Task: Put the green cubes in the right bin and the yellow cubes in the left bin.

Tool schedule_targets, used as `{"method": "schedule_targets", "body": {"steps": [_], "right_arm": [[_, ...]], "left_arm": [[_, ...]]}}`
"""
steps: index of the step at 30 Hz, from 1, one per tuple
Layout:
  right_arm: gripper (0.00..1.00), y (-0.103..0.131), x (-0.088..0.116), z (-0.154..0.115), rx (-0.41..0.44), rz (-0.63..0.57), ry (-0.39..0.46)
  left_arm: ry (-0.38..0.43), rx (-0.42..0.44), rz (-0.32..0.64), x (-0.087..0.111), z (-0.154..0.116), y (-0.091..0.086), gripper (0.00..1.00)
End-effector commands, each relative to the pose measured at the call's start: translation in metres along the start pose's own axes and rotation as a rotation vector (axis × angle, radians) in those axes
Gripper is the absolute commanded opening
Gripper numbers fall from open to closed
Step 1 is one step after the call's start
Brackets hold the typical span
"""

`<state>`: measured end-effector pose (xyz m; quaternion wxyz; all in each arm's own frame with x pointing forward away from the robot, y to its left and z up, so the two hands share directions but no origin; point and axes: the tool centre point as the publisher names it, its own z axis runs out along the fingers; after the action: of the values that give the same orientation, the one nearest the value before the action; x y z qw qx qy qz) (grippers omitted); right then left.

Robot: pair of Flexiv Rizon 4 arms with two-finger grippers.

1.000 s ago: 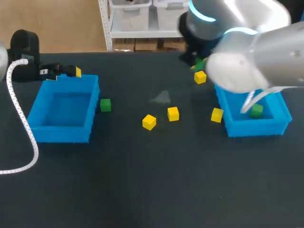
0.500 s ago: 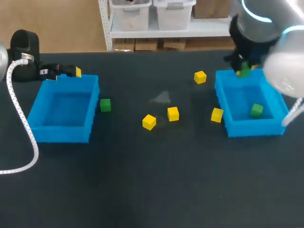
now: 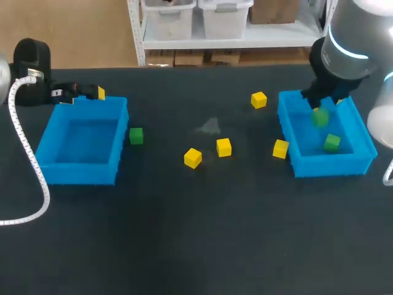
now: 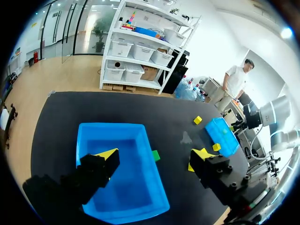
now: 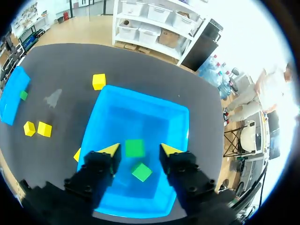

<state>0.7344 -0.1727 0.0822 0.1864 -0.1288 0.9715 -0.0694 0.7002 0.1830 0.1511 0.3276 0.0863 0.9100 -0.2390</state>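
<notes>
My right gripper (image 3: 323, 101) (image 5: 140, 150) hangs open over the right blue bin (image 3: 325, 166) (image 5: 145, 97). A green cube (image 3: 319, 118) (image 5: 135, 147) sits loose in the gap between its fingers, touching neither, above the bin floor. Another green cube (image 3: 331, 142) (image 5: 141, 172) lies in that bin. A third green cube (image 3: 136, 136) (image 4: 155, 155) rests beside the left blue bin (image 3: 80, 175) (image 4: 110, 125). Several yellow cubes lie on the table, such as one (image 3: 258, 99), one (image 3: 223, 147) and one (image 3: 280, 149). My left gripper (image 3: 86, 93) (image 4: 154, 154) stands open and empty behind the left bin.
A pale smear (image 3: 209, 127) marks the black table's middle. A white ribbed cable (image 3: 27, 153) runs along the left edge beside the left bin. One yellow cube (image 3: 280, 149) lies tight against the right bin's left wall.
My right arm swung from the back middle of the table to above the right bin carrying the green cube. Its fingers then spread and let the cube go. The left arm stayed still.
</notes>
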Motion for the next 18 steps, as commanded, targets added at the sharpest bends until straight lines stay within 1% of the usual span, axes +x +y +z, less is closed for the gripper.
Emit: {"method": "schedule_targets", "body": {"steps": [1, 3, 5, 10, 14, 18], "right_arm": [[1.0, 0.002, 0.001, 0.0, 0.002, 0.0, -0.031], [1.0, 0.008, -0.003, -0.004, -0.004, -0.023, -0.048], [1.0, 0.019, -0.012, -0.011, -0.025, -0.069, -0.084], [1.0, 0.063, -0.038, -0.03, -0.099, -0.248, -0.172], [1.0, 0.096, -0.054, -0.035, -0.157, -0.383, -0.212], [1.0, 0.123, -0.066, -0.032, -0.207, -0.516, -0.231]], "left_arm": [[-0.004, 0.007, 0.002, 0.001, 0.0, 0.001, 1.0], [-0.004, 0.007, 0.002, 0.001, 0.0, 0.001, 1.0], [-0.004, 0.007, 0.002, 0.001, 0.0, 0.001, 1.0], [-0.004, 0.007, 0.002, 0.001, 0.0, 0.001, 1.0], [-0.004, 0.007, 0.002, 0.001, 0.0, 0.001, 1.0], [-0.004, 0.007, 0.002, 0.001, 0.0, 0.001, 1.0]]}}
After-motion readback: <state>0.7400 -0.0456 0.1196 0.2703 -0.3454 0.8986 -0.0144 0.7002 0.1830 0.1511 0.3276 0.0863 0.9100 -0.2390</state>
